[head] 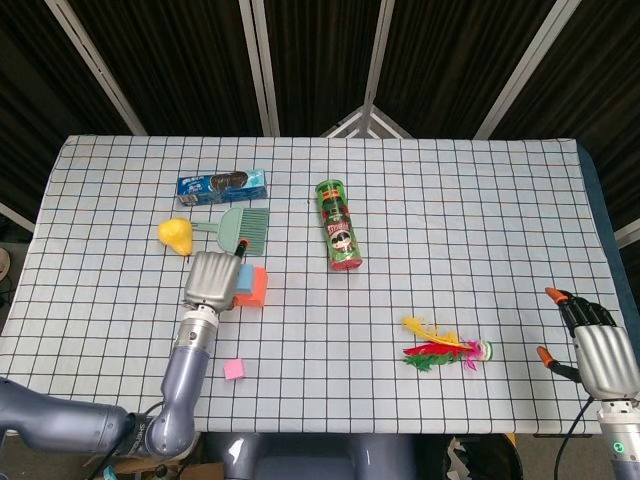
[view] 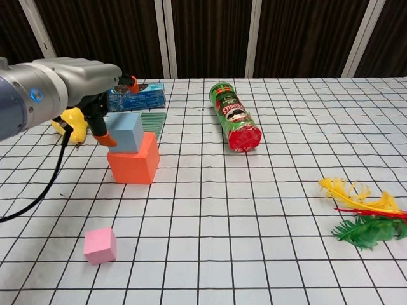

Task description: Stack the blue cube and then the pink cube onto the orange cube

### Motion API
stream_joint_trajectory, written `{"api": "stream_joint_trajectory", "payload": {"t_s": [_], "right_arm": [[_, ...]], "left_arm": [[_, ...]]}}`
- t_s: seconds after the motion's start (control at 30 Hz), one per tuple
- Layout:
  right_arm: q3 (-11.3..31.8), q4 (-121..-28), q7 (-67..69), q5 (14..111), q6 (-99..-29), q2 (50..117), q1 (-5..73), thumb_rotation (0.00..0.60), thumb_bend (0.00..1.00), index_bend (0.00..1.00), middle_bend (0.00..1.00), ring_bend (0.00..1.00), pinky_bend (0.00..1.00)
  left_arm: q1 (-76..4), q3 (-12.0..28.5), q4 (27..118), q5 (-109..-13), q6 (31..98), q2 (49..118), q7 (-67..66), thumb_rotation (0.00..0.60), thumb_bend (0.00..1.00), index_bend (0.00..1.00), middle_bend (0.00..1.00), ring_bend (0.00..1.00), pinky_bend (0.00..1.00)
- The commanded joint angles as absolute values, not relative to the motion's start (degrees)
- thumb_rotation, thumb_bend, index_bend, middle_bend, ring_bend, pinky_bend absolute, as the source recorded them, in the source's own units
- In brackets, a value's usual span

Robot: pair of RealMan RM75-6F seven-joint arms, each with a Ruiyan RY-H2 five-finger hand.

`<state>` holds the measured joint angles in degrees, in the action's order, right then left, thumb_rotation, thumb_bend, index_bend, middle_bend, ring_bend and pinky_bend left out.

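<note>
The left hand (view: pixel 102 105) has let go of the smooth blue cube (view: pixel 126 131) resting atop the orange cube (view: pixel 135 163); the matte pink cube (view: pixel 100 246) sits near the desk's (view: pixel 254 210) front edge.
</note>
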<state>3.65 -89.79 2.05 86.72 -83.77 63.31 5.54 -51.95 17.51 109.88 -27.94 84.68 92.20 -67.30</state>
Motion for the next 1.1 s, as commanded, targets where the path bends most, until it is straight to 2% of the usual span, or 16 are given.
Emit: {"api": "stream_joint_trajectory", "payload": {"t_s": [0.03, 0.13, 0.27, 0.33, 0.43, 0.5, 0.7, 0.9, 1.1], "right_arm": [[3.62, -89.88, 2.07, 86.7, -83.85, 63.25, 5.46, 0.6, 0.3, 0.15, 0.2, 0.22, 0.24], [3.65, -89.99, 2.38, 86.64, -84.06, 63.11, 5.32, 0.6, 0.3, 0.15, 0.2, 0.22, 0.24], [3.66, -90.05, 2.76, 86.71, -84.3, 62.95, 5.2, 0.6, 0.3, 0.15, 0.2, 0.22, 0.24], [3.56, -90.16, 2.71, 86.95, -84.35, 62.95, 5.19, 0.6, 0.3, 0.15, 0.2, 0.22, 0.24], [3.37, -90.34, 2.6, 87.53, -84.65, 62.96, 5.15, 0.6, 0.3, 0.15, 0.2, 0.22, 0.24], [3.34, -90.42, 2.42, 87.67, -84.75, 62.95, 5.14, 0.6, 0.3, 0.15, 0.2, 0.22, 0.24], [3.46, -90.26, 2.52, 87.15, -84.36, 62.99, 5.21, 0.6, 0.3, 0.15, 0.2, 0.22, 0.24], [3.48, -90.02, 2.62, 87.0, -84.19, 62.96, 5.27, 0.6, 0.3, 0.15, 0.2, 0.22, 0.24], [3.5, -89.63, 2.91, 86.73, -83.53, 63.05, 5.52, 0.6, 0.3, 0.17, 0.2, 0.22, 0.24]], "left_arm": [[-50.83, 16.83, 117.05, -32.22, 89.21, 88.41, -67.39, 0.6, 0.21, 0.14, 0.88, 0.62, 0.82], [-47.66, 14.36, 125.88, -40.0, 92.49, 84.26, -63.77, 0.6, 0.21, 0.27, 0.89, 0.63, 0.83], [-40.55, 2.62, 134.65, -52.54, 95.1, 77.94, -59.53, 0.6, 0.21, 0.29, 0.89, 0.64, 0.83], [-37.35, -3.58, 134.99, -56.45, 94.63, 76.1, -57.13, 0.6, 0.22, 0.29, 0.89, 0.64, 0.83], [-33.37, -10.65, 134.12, -61.12, 93.11, 73.97, -52.43, 0.6, 0.22, 0.3, 0.9, 0.64, 0.83], [-31.66, -12.94, 131.91, -63.14, 92.38, 74.01, -50.11, 0.6, 0.23, 0.3, 0.9, 0.64, 0.84], [-28.62, -15.85, 123.73, -65.83, 88.75, 78.66, -47.89, 0.6, 0.23, 0.29, 0.9, 0.65, 0.84], [-27.59, -14.18, 116.03, -64.65, 85.28, 85.32, -48.95, 0.6, 0.22, 0.27, 0.9, 0.65, 0.84], [-24.6, -13.6, 108.51, -68.53, 87.69, 93.31, -52.03, 0.6, 0.22, 0.25, 0.9, 0.65, 0.84]]}}
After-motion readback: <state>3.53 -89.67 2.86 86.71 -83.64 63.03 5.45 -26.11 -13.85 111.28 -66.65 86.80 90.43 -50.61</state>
